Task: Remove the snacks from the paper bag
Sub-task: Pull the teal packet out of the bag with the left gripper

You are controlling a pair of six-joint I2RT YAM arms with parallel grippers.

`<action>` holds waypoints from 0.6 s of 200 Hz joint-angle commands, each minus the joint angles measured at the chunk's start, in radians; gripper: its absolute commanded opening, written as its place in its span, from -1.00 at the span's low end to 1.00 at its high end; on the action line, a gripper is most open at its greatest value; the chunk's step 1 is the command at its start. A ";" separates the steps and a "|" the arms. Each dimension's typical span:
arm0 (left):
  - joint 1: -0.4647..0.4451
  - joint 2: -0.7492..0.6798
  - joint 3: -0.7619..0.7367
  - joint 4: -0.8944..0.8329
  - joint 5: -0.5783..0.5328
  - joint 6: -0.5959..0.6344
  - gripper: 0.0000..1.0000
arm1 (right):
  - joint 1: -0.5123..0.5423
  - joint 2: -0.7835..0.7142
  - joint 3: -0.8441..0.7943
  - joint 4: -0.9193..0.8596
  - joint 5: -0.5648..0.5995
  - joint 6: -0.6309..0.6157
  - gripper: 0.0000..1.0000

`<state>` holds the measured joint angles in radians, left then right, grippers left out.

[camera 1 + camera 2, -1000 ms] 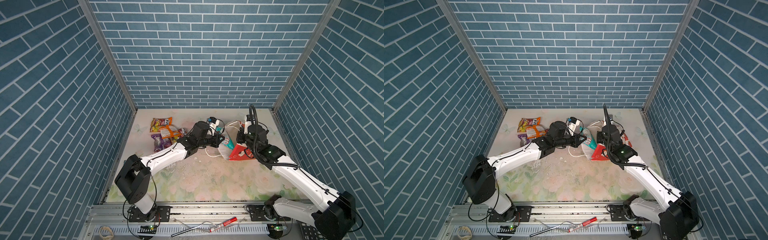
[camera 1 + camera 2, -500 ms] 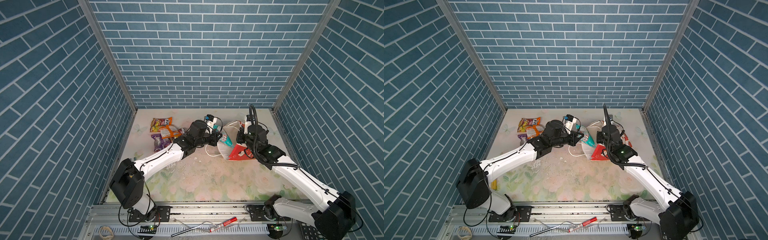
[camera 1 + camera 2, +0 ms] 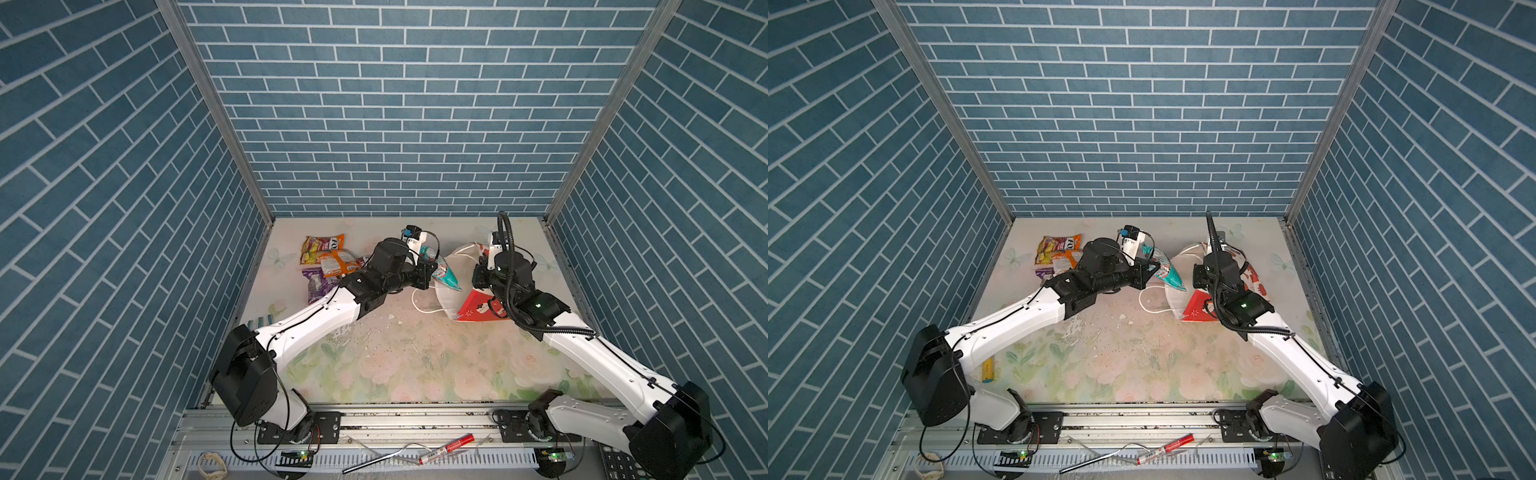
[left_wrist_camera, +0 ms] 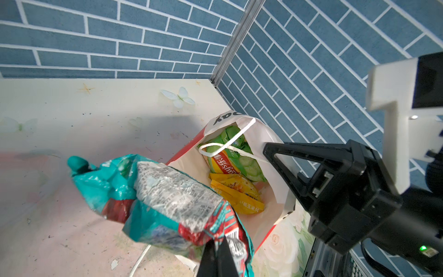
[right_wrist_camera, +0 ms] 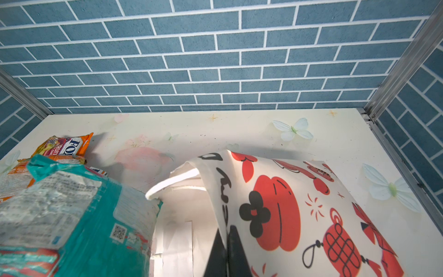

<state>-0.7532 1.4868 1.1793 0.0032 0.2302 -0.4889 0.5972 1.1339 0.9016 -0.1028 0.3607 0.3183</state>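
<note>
Teal packet [image 4: 167,199], crinkly glossy film, hangs pinched by one edge in the left gripper [image 4: 218,257], just outside the mouth of the paper bag [image 3: 478,311]. Bag lies on its side, right of centre toward the far side, mouth facing left. Right gripper [image 5: 226,249] is clamped on the bag's upper printed face, propping the mouth open. Green chip bag [image 4: 236,153] and yellow bag [image 4: 236,194] sit inside, cord handle [image 4: 225,146] looped across them. Risks: slick film sliding out of the thin pinch; cord snagging the next pull; mouth collapsing if the right hold slips.
</note>
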 commanded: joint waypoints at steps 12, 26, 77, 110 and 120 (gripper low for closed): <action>0.013 -0.047 0.060 -0.004 -0.050 0.041 -1.00 | 0.001 -0.022 -0.015 0.013 -0.004 0.047 -1.00; 0.015 -0.050 0.066 -0.019 -0.063 0.050 -1.00 | 0.001 -0.021 -0.019 0.017 -0.006 0.047 -1.00; 0.034 -0.087 0.064 -0.050 -0.125 0.073 -1.00 | 0.001 -0.021 -0.027 0.011 -0.008 0.048 -1.00; 0.052 -0.091 0.100 -0.109 -0.169 0.115 -1.00 | 0.001 -0.043 -0.039 0.012 0.013 0.047 -1.00; 0.062 -0.094 0.111 -0.135 -0.194 0.130 -1.00 | 0.001 -0.049 -0.041 0.008 0.016 0.047 -1.00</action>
<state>-0.7120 1.4197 1.2308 -0.1009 0.0994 -0.4145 0.5972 1.1175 0.8799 -0.0895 0.3553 0.3183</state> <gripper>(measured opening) 0.047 0.052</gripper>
